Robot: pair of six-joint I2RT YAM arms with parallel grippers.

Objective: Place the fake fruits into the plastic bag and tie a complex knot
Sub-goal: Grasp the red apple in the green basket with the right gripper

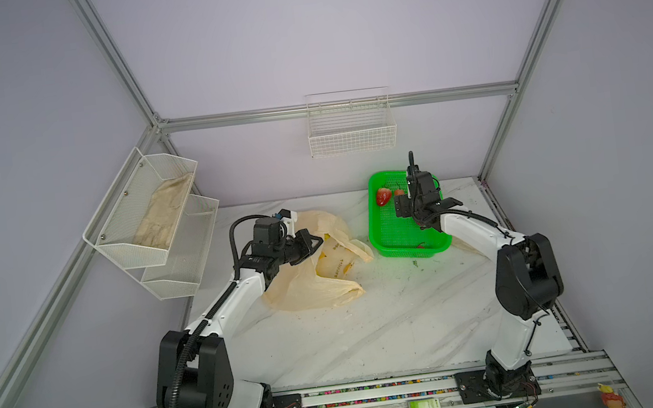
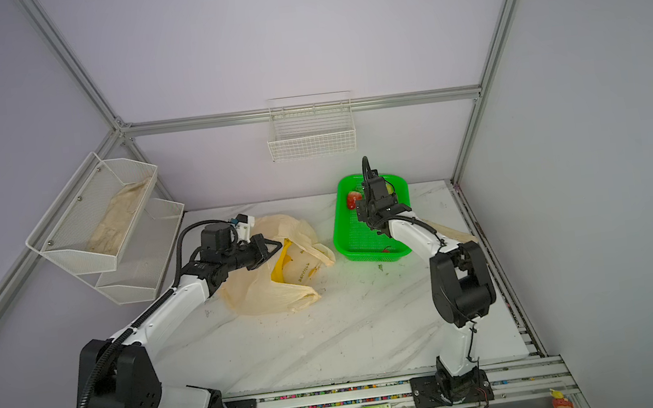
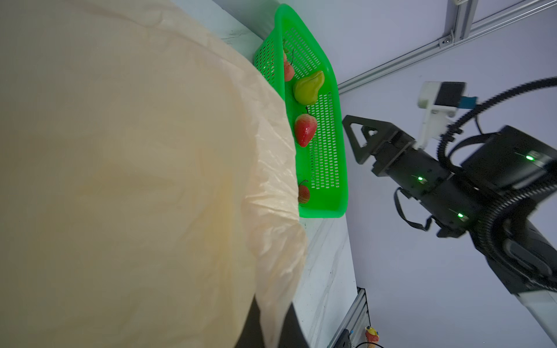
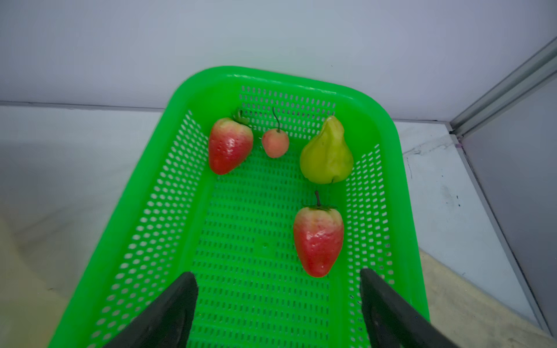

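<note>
Bag (image 1: 309,286) lies crumpled on the counter (image 1: 373,333) at left, its rim raised by the closed left pincer (image 1: 314,242), which appears to pinch the film. Rightward, the green basket (image 4: 271,75) holds a far strawberry (image 4: 230,146), cherry (image 4: 275,143), pear (image 4: 327,155) and near strawberry (image 4: 318,241). Right pincer (image 4: 277,272), open and empty, hovers over the basket floor. Good practice: shift toward the near strawberry, straddle its broad shoulder, close gently since glossy plastic likely slips, and clear the basket wall when lifting.
</note>
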